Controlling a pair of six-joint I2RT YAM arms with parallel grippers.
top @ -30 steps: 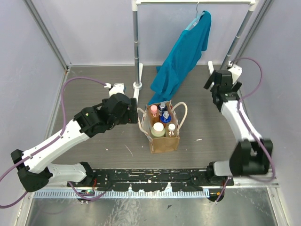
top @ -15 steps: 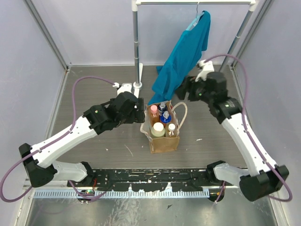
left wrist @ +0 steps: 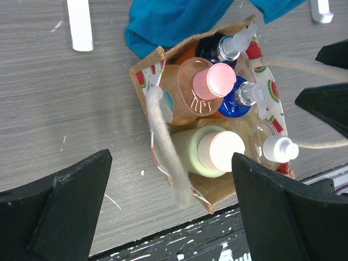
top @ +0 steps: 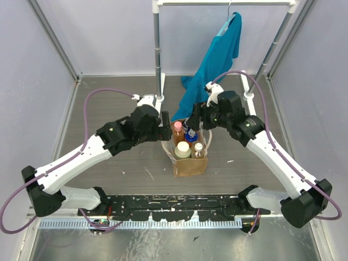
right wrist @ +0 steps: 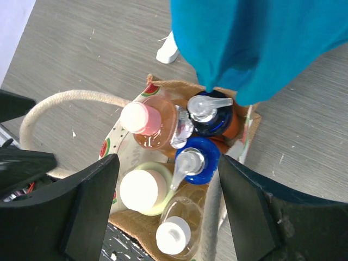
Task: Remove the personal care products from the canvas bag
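Five small bottles stand upright inside the canvas bag [top: 190, 163]: a pink-capped amber bottle [left wrist: 187, 100], a blue pump bottle [left wrist: 234, 104], a pale yellow-green bottle [left wrist: 190, 155], a white-capped bottle [left wrist: 267, 136] and a dark pump bottle [right wrist: 209, 122]. The left gripper [top: 165, 126] and the right gripper [top: 197, 120] hover above the bag, one on each side, both with fingers spread wide and holding nothing.

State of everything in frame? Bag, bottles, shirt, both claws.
canvas bag: upright, top open, bottles inside
pink-capped bottle: in bag, upright
yellow-green bottle: in bag, upright
blue pump bottle: in bag, upright
dark pump bottle: in bag, upright
white-capped bottle: in bag, upright
teal garment: hanging from rack
left claw: open, above bag
right claw: open, above bag
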